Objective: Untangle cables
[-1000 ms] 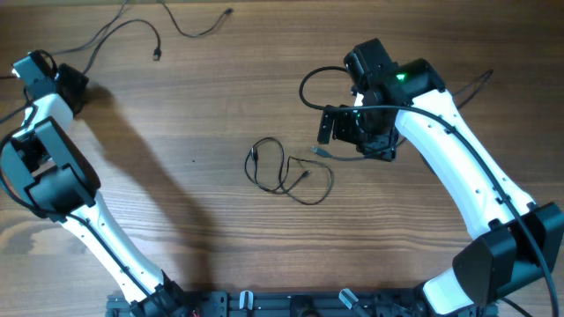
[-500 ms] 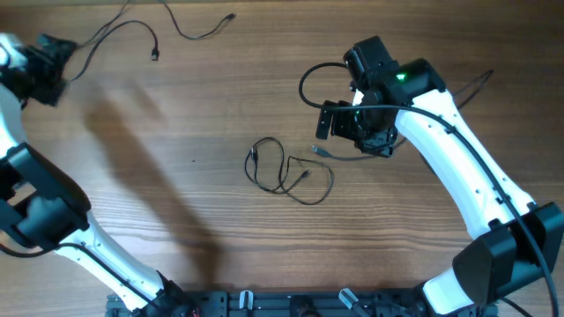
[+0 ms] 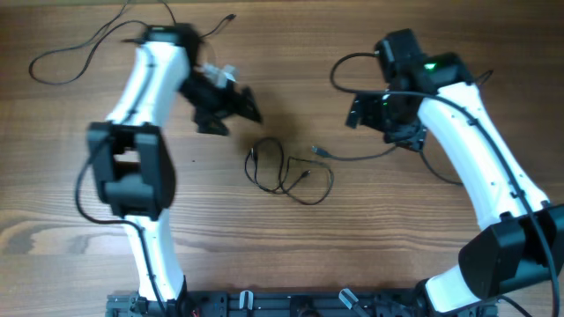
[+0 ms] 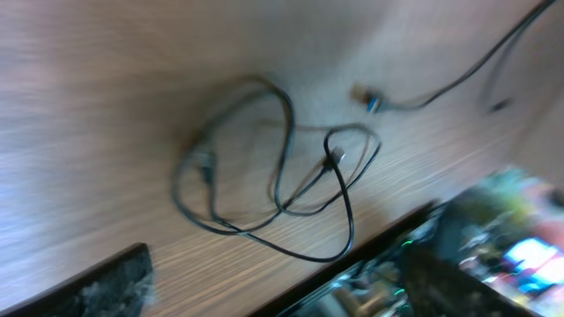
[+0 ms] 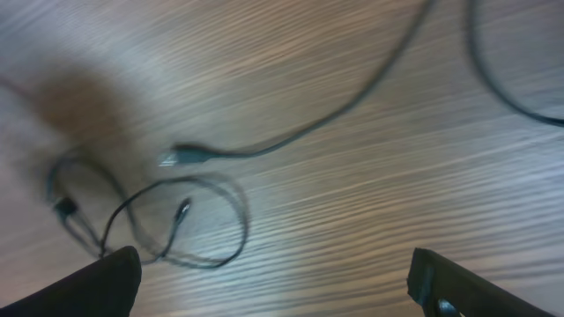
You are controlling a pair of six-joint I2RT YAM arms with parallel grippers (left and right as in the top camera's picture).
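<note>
On the wooden table (image 3: 220, 231) looped cables (image 3: 286, 173) lie between left claw (image 3: 236, 106) and right claw (image 3: 363, 112), both spread wide, empty.

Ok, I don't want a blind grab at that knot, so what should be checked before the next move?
1. Open, empty left hand: ok.
2. Open, empty right hand: ok.
3. Both wrist cameras see the tangle: ok.
4. One hand above the tangle: not ok; both sit off to its sides.
5. The plug cable clear of the tangle: cannot tell; its plug lies very close.
6. Wrist views sharp enough to pick a strand: not ok, blurred.
</note>
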